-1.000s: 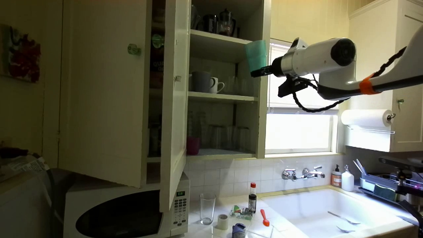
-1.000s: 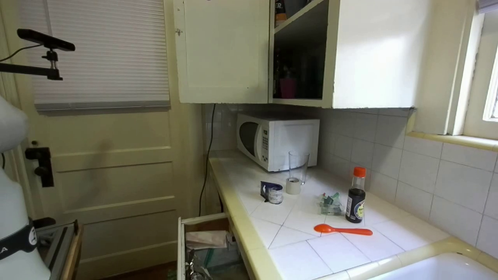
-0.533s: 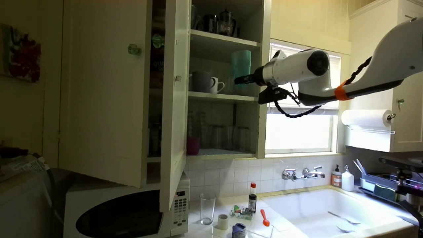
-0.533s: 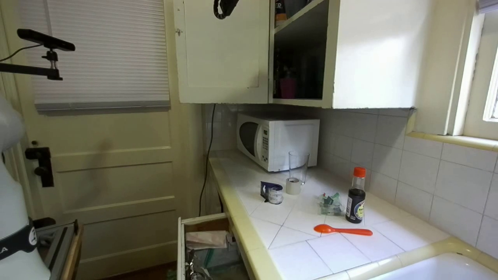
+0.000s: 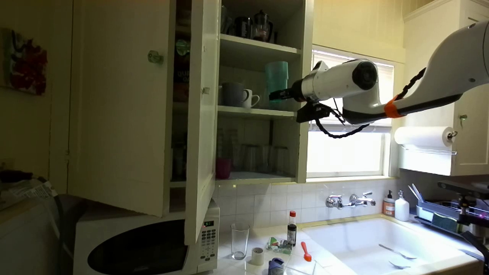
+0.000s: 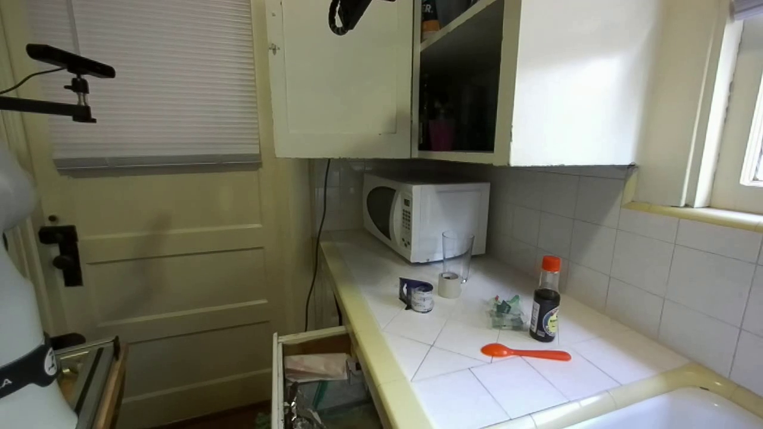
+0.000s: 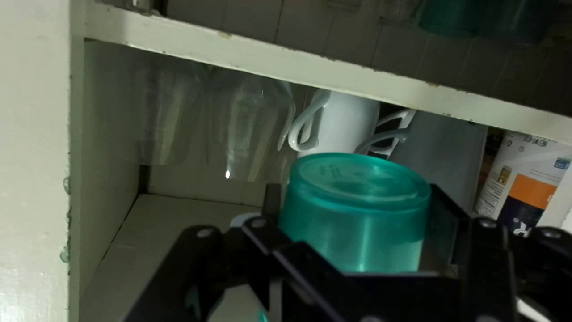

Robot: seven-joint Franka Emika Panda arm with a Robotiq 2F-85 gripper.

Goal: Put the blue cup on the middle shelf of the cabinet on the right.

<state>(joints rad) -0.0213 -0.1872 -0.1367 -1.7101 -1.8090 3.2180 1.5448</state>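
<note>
In an exterior view the arm (image 5: 454, 72) reaches in from the right past the window (image 5: 345, 154), wrist near level, gripper (image 5: 273, 95) pointing left. Gripper clamped round lower part of the blue cup (image 5: 277, 72), cup about upright. Cup shows against middle bay of the cabinet (image 5: 302, 152), base above front edge of the middle shelf (image 5: 256, 112); can't tell how far in. Cabinet door (image 5: 202, 133) swung out at left. Grey mug (image 5: 232, 94) and white mug (image 5: 250, 98) on that shelf. Sink (image 5: 355, 240) lower right.

In an exterior view, white arm links at left edge; tiled worktop (image 6: 441, 363) with microwave (image 6: 450, 214) far, then tall glass (image 6: 458, 250), tape roll (image 6: 449, 286), red-capped bottle (image 6: 543, 322), orange spoon (image 6: 527, 353) nearer. Drawer (image 6: 276, 381) pulled out, left.

Wrist view, upside down: fingers (image 7: 271, 201) on either side of cup, base toward camera. Mugs, clear glasses (image 7: 250, 129) and a labelled canister (image 7: 527, 188) take up shelf space beyond.
</note>
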